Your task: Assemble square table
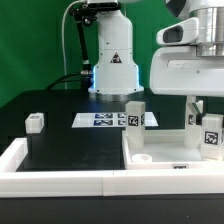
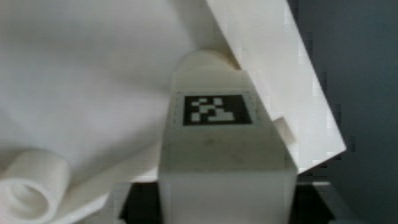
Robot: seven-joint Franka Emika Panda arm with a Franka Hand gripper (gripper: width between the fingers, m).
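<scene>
The white square table top (image 1: 160,150) lies at the exterior view's right front. My gripper (image 1: 204,112) hangs over its right side, shut on a chunky white leg (image 1: 210,133) with a tag, held upright at the top's right edge. In the wrist view this leg (image 2: 217,130) fills the middle, tag facing the camera, with a dark finger (image 2: 143,198) on each side; its far end touches the top's edge (image 2: 267,60). A second tagged leg (image 1: 135,117) stands at the top's back left corner. A third leg (image 1: 35,122) lies on the black surface at the left.
The marker board (image 1: 100,120) lies in the middle, in front of the robot base (image 1: 112,65). White rim bars (image 1: 60,180) edge the black surface at the front and left. A round white stub (image 1: 143,157) sits on the table top; it also shows in the wrist view (image 2: 36,180).
</scene>
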